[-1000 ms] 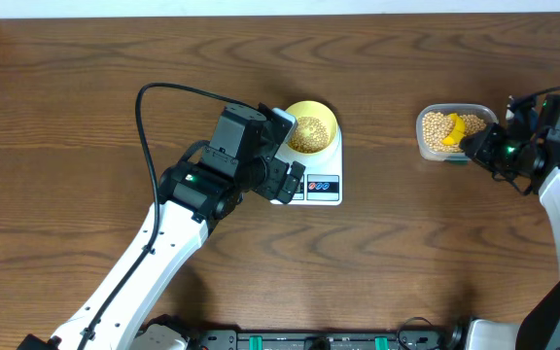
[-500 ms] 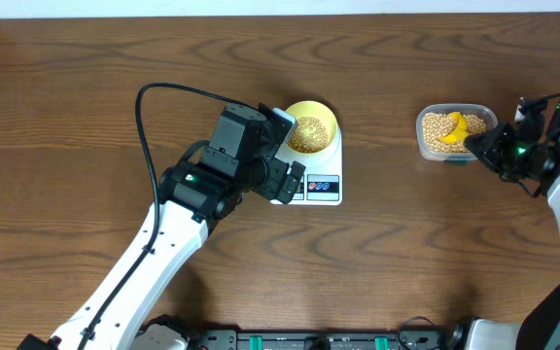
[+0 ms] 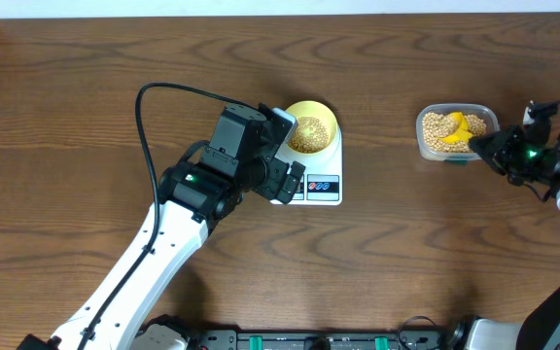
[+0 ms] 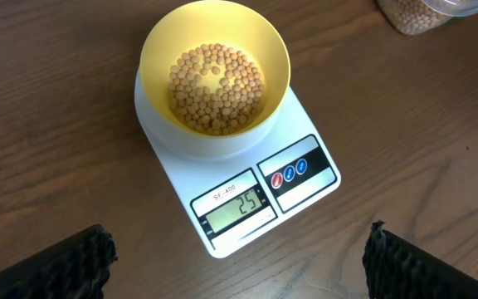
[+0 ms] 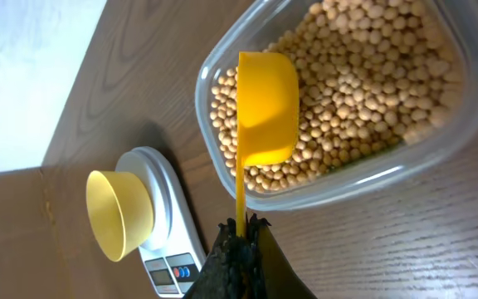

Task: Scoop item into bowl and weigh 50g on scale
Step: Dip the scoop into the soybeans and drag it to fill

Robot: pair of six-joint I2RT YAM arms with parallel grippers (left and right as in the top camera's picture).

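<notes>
On the wood-grain table (image 3: 406, 253), the left gripper (image 4: 239, 245) is gaping; the right gripper (image 5: 241, 228) is pinching the yellow scoop (image 5: 265, 108).

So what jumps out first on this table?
A yellow bowl of tan beans sits on the white scale mid-table, and the display reads 25. At the right, the right end effector pinches a yellow scoop by its handle, with the cup over a clear tub of the same beans.
</notes>
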